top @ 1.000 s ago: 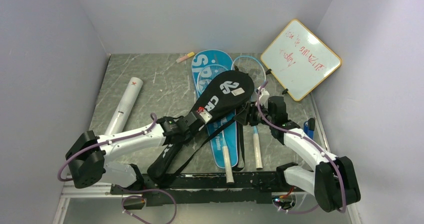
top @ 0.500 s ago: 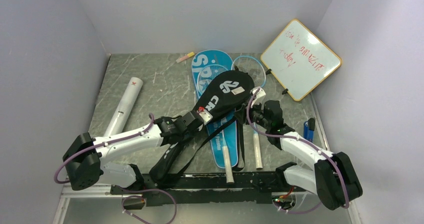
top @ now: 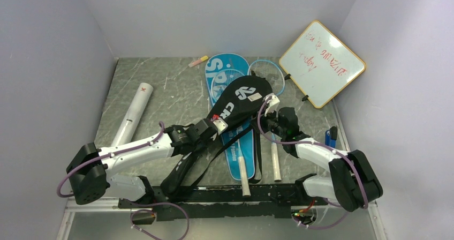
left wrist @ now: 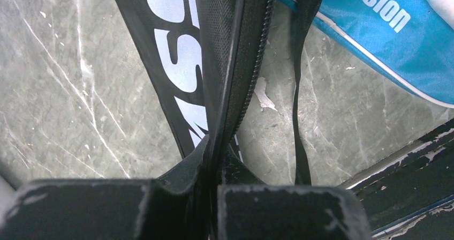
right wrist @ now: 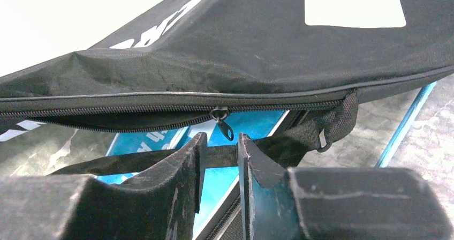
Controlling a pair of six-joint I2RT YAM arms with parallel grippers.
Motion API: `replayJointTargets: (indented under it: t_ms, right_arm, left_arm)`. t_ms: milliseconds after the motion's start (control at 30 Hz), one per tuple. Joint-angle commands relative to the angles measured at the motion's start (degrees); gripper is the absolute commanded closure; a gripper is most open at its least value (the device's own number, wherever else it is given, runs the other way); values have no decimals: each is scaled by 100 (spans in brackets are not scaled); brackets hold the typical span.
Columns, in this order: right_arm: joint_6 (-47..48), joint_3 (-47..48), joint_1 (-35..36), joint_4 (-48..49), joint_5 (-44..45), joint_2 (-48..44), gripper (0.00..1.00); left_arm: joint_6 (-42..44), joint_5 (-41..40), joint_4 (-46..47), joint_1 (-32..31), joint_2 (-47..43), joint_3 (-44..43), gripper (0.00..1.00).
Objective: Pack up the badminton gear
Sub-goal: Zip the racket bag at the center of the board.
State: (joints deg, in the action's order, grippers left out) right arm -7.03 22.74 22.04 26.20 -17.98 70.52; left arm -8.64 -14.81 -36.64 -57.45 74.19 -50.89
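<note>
Left wrist: left fingers (left wrist: 198, 162) clenched on black cover (left wrist: 214, 47), zipper edge. Right wrist alone shows zipper pull (right wrist: 222, 123) (zip partly undone) just above narrowly parted right fingers (right wrist: 199, 146). Overhead: cover across blue cover (top: 217, 68) on desk (top: 160, 84).

You're in a lab test cell, basically: plain pale walls (top: 53, 63) box in your marble-look tabletop (top: 171, 79), with a whiteboard (top: 323, 63) leaning on the right wall.
</note>
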Motion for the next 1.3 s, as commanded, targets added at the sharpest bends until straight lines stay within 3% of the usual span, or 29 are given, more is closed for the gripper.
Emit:
replayJointTargets:
  t_ms: [0, 267, 433, 533, 867, 1267]
  right_arm:
    - [127, 107, 37, 539, 52, 101, 68]
    - [112, 240, 73, 725, 108, 485, 70]
    - [122, 254, 99, 737, 87, 465, 84]
    - [173, 281, 117, 631, 41, 392, 100]
    - [210, 512, 543, -635, 74, -68, 100]
    - [40, 687, 2322, -1025, -389, -212, 100]
  left_arm:
    - [109, 61, 334, 6, -208, -74, 95]
    - [118, 91, 349, 6, -222, -70, 95]
    - [128, 127, 351, 6, -232, -52, 95]
    - [133, 136, 351, 5, -213, -50, 95]
    - [144, 196, 361, 6, -110, -59, 95]
    - [161, 550, 468, 6, 9, -69, 95]
